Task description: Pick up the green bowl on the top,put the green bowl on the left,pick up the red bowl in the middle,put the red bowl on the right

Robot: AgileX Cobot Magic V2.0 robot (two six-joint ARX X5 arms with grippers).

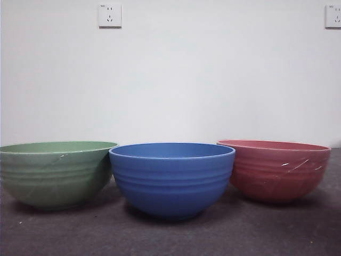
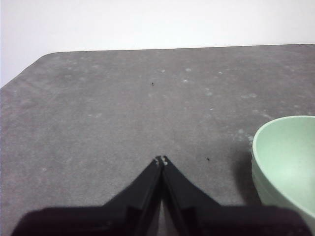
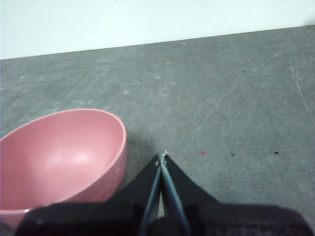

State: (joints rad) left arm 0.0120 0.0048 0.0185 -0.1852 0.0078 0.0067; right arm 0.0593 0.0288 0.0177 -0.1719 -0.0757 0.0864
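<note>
I see green bowl [image 1: 56, 173] left, red bowl [image 1: 277, 169] right, blue bowl [image 1: 172, 178] between, all on table [image 1: 170, 234]. Left gripper [image 2: 161, 160] and right gripper [image 3: 162, 157] closed, empty. Risk: retracting arm clips nearby rim.

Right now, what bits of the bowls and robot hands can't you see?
- Green bowl: front view's edge cuts its left side; the left wrist view shows only part.
- Red bowl: the blue bowl hides its near-left side.
- Left gripper and right gripper: absent from the front view.
</note>
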